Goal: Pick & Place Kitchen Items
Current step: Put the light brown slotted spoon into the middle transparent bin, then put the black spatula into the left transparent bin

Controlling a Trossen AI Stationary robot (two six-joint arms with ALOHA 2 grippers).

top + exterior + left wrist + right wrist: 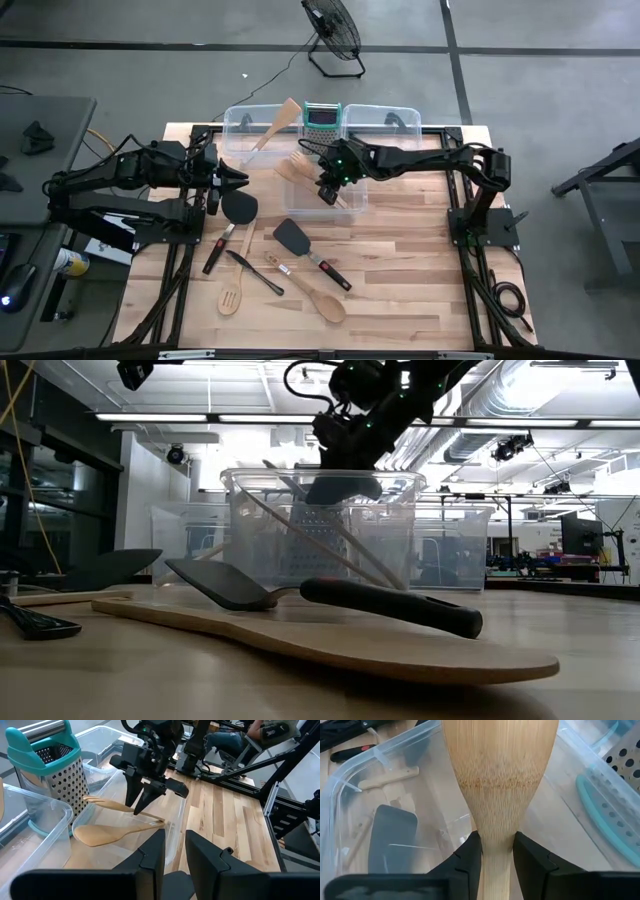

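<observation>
A light wooden spatula (pixel 500 765) has its broad blade up at the rim of a clear plastic bin (pixel 358 200) at mid table. My right gripper (pixel 328 190) is over that bin, shut on the spatula's handle. A wooden fork (pixel 102 802) lies in the same bin. My left gripper (pixel 240 178) hovers at the table's left, above a black spoon (pixel 240 208). Its fingers (pixel 152 855) stand a little apart with nothing between them. More utensils lie flat on the near half of the table. My right gripper pinches the spatula's handle just behind the blade (pixel 497 837) between its two fingers (pixel 470 852). The fingers slant down from the table's right and lie along the handle. The handle's end points down into the bin; whether it rests on the bin's floor I cannot tell.
A second clear bin (pixel 400 118) at the far edge, beside a teal-topped grater (pixel 322 118), holds a wooden spatula (pixel 277 125). On the near half lie a black turner (pixel 293 237), a wooden spoon (pixel 322 302), a slotted wooden spoon (pixel 231 296) and a black tool (pixel 255 272).
</observation>
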